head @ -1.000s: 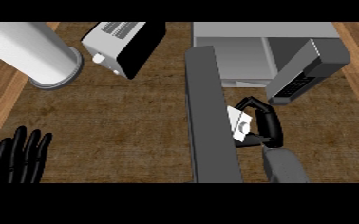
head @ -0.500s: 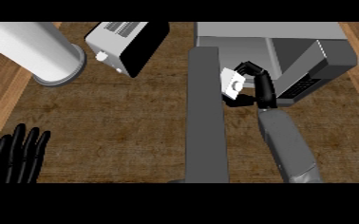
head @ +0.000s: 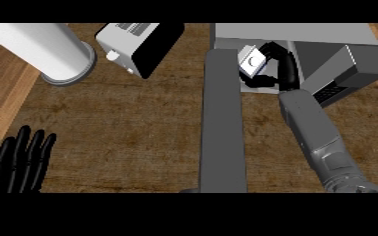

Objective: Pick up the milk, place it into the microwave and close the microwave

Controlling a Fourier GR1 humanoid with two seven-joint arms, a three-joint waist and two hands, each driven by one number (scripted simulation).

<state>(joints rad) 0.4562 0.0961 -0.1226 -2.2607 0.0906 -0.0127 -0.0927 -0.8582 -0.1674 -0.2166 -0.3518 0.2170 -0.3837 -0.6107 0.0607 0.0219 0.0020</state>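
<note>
Milk: small white carton (head: 252,61) held in the right hand, at about 1 o'clock in the head view. It sits at the mouth of the microwave, over the light floor of the cavity; whether it touches that floor cannot be told.
Change, milk: one second ago the carton was over the brown bench beside the open door; half a second ago it was at the door's far end; now it is inside the opening's outline.
Right hand: black hand (head: 275,65) with fingers and thumb curled round the carton, pinching it from the 3 o'clock side. Forearm runs down to 5 o'clock.
Change, right hand: arm has stretched toward 12 o'clock, carrying the carton with it.
Microwave: grey box (head: 325,55) at 1 to 2 o'clock, cavity open.
Door: long grey slab (head: 221,125) swung out, running from the cavity's left edge toward 6 o'clock, just left of the forearm.
Left hand: black hand (head: 23,160) at 8 o'clock, fingers straight and spread, pointing up, resting; holds nothing.
Other items: toaster (head: 136,45) at 11 o'clock; white cylinder (head: 48,50) at 10 o'clock; well apart from the carton.
Task meaning: pick-up done, insertion in progress. Judged remaining: set carton down, release, withdraw, swing door shut.
Risk, judged: forearm lies close to the door's path.
</note>
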